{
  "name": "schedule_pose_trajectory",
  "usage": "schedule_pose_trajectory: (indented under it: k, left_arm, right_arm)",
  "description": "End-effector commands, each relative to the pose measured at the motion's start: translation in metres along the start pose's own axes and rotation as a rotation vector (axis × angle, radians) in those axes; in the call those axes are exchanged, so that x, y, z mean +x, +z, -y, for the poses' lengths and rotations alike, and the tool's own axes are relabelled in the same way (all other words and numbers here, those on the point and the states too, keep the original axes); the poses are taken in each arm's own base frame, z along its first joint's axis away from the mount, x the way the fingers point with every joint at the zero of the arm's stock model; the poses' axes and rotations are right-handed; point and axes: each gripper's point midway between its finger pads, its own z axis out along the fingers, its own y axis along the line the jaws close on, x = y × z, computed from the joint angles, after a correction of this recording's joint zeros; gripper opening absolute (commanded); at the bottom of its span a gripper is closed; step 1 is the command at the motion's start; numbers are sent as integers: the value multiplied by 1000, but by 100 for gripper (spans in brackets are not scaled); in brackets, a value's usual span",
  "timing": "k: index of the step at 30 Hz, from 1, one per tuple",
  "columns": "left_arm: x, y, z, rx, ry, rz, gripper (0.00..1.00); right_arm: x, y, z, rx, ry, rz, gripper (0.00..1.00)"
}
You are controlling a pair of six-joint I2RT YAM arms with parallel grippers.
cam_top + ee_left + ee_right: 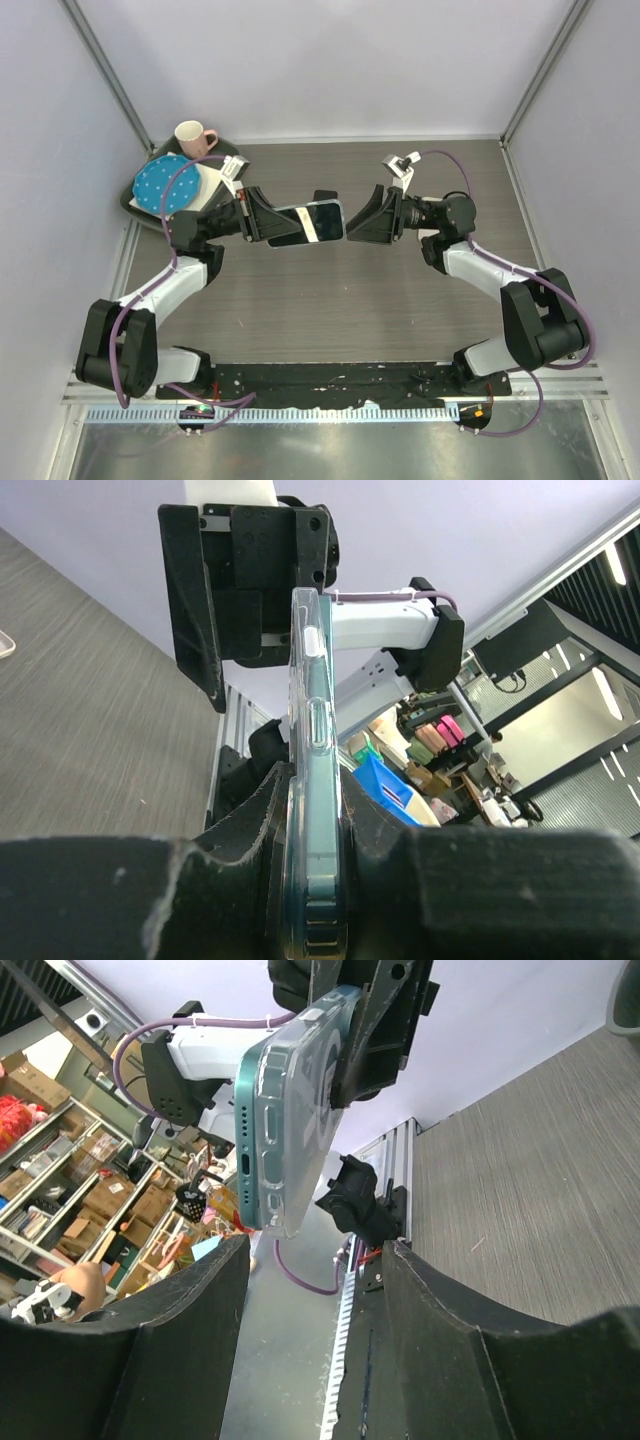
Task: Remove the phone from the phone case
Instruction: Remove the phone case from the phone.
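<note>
The teal phone (pixel 308 222) in its clear phone case (pixel 305 1140) is held in the air above the table's middle. My left gripper (pixel 266 220) is shut on its left end. In the left wrist view the phone (pixel 312 680) runs edge-on between the black pads (pixel 240 820), with the case's rim showing around it. My right gripper (pixel 362 224) faces the phone's free end, just apart from it, open with nothing between its fingers. In the right wrist view the phone (pixel 262 1130) hangs above and beyond the open right gripper (pixel 315 1300).
A pink mug (pixel 194 137), a blue dotted plate (pixel 165 184) and a white item (pixel 208 184) lie on a dark tray (pixel 133 200) at the back left. Frame posts and grey walls close in both sides.
</note>
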Motion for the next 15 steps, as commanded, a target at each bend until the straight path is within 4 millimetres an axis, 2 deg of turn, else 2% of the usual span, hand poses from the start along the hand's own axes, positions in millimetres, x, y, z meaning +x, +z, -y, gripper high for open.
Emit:
schedule_pose_trajectory:
  k: [1,15]
  left_arm:
    - [-14,2,13,26,79,57,0]
    - [-15,2,12,25,67,63,0]
  right_arm:
    - [-12,2,-43,-125,-317,24,61]
    - [-17,7,-37,-141,-296,43,57]
